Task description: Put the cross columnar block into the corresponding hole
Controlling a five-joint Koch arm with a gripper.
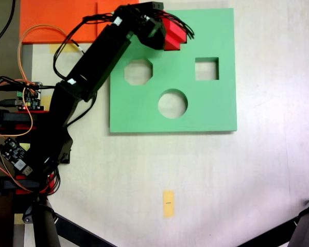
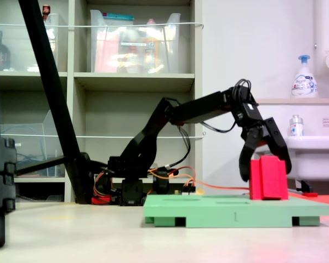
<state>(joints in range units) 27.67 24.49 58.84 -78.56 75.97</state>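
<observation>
In the first exterior view the hand (image 1: 167,32) grips the cross columnar block (image 1: 174,35) over the green board's (image 1: 216,103) top edge; the corresponding hole is hidden.

In the second exterior view its fingers (image 2: 245,159) flank the block (image 2: 268,177) (probably light, squashy foam), best held across flat faces.

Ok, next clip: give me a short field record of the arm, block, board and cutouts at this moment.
arm: one black Koch arm, reaching over the board's far edge
gripper: fingers either side of the block; grip cannot be confirmed
block: red, upright, bottom at the board's top surface
board: green foam, flat on the table
visible cutouts: octagon, square, circle
cross cutout: not visible; arm and block cover that spot
</observation>
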